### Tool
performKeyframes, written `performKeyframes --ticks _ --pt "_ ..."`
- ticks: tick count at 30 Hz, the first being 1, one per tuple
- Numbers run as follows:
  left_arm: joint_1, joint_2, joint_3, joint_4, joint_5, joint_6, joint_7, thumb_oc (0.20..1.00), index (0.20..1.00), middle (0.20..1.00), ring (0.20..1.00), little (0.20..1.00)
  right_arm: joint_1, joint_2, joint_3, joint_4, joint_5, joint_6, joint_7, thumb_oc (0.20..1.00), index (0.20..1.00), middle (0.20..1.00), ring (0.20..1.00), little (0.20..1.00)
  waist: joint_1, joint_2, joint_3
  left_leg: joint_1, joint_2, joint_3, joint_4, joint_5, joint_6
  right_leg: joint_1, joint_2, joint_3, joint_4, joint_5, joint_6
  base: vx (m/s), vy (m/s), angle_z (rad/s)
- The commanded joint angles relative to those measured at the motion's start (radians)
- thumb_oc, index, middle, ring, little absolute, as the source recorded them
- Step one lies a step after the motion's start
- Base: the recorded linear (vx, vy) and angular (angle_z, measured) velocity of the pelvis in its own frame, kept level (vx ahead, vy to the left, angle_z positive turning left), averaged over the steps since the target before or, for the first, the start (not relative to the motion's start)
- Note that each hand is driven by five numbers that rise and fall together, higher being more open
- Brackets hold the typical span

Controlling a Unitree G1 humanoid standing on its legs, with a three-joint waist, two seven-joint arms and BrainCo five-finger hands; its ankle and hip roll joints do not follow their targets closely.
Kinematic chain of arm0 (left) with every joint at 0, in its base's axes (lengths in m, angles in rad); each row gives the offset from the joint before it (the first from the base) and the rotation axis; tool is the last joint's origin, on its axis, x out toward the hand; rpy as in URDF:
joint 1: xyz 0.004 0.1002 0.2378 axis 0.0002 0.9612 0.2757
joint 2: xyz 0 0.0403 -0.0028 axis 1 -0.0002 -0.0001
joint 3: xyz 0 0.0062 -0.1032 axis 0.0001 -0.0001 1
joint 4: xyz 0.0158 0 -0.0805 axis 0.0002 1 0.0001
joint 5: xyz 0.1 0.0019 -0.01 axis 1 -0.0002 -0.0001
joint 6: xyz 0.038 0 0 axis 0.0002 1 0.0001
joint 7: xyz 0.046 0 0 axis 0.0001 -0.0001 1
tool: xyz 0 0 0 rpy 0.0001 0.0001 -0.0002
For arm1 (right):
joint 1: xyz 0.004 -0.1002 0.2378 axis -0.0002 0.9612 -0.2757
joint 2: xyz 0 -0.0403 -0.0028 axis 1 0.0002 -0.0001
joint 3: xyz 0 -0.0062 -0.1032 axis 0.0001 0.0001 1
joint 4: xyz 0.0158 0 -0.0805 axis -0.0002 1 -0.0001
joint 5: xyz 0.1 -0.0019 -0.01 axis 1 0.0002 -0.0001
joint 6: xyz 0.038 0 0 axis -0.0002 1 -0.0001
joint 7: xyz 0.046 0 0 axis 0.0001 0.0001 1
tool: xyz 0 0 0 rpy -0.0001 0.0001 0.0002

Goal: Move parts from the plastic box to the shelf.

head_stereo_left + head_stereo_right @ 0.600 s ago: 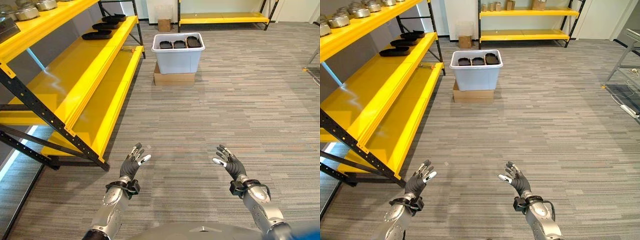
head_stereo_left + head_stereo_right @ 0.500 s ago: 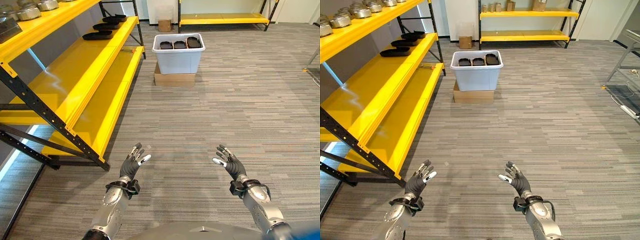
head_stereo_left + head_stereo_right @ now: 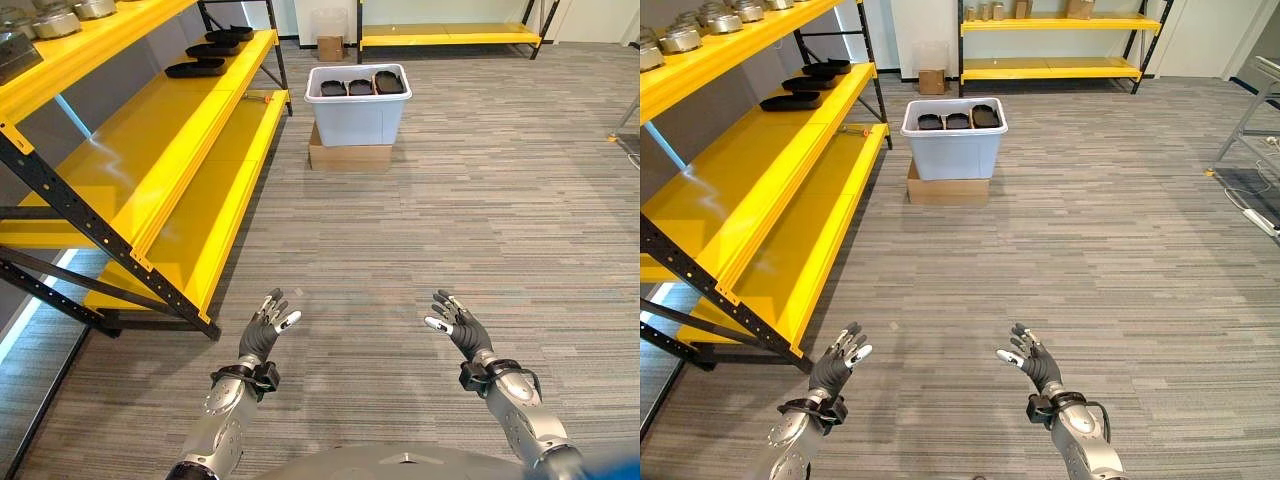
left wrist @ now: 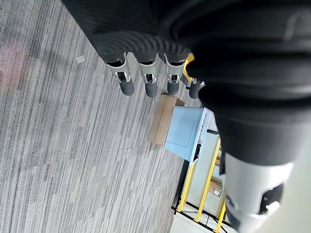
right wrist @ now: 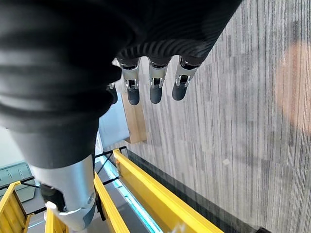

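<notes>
Plastic, cardboard and painted metal are lying ahead of me.
A pale matt plastic box [image 3: 357, 105] is holding black matt parts [image 3: 360, 87] and sitting on a brown cardboard carton [image 3: 349, 157]; the yellow shelf [image 3: 180, 150] is shining glossy over ribbed grey carpet [image 3: 450, 220].

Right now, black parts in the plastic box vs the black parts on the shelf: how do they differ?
The parts in the plastic box sit side by side in one tight row; the parts on the shelf lie spaced apart in a line running away from the robot. The box parts sit lower, the box on a cardboard base; the shelf parts sit higher. Both are dark and shallow.
</notes>
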Motion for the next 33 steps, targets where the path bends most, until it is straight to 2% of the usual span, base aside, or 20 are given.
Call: performKeyframes --ticks 1,18,27,33 --pt "-0.014 0.012 0.035 -0.005 0.012 -0.037 -0.010 1.000 1.000 1.000 1.000 1.000 -0.006 -0.008 0.022 -0.044 0.019 -0.030 0.010 1.000 1.000 1.000 1.000 1.000 0.002 -0.046 -0.043 -0.017 0.085 -0.006 0.004 -0.022 -0.078 -0.014 -0.090 -0.013 0.010 0.004 0.112 0.00 0.000 0.00" --pt "-0.012 0.015 0.033 -0.010 0.024 -0.032 -0.012 1.000 1.000 1.000 1.000 1.000 -0.009 -0.007 0.022 -0.037 0.022 -0.021 0.012 1.000 1.000 1.000 1.000 1.000 0.004 -0.047 -0.044 -0.014 0.079 -0.008 0.004 -0.030 -0.070 -0.015 -0.091 0.002 0.010 0.005 0.114 0.00 0.000 0.00" --pt "-0.019 0.017 0.045 -0.022 0.016 -0.040 -0.004 1.000 1.000 1.000 1.000 1.000 -0.036 -0.006 0.031 -0.025 0.023 -0.017 0.014 1.000 1.000 1.000 1.000 1.000 0.014 -0.042 -0.035 -0.011 0.057 -0.010 0.007 -0.043 -0.048 -0.011 -0.111 0.006 0.014 0.011 0.126 0.01 0.050 0.00" --pt "-0.055 0.034 0.048 -0.047 0.026 -0.047 0.010 1.000 1.000 1.000 1.000 1.000 -0.069 0.002 0.039 -0.025 0.028 -0.013 0.016 1.000 1.000 1.000 1.000 1.000 0.016 -0.027 0.003 -0.054 0.020 -0.022 0.086 -0.083 -0.005 -0.115 -0.155 0.018 0.224 -0.022 0.155 -0.02 0.145 -0.04"
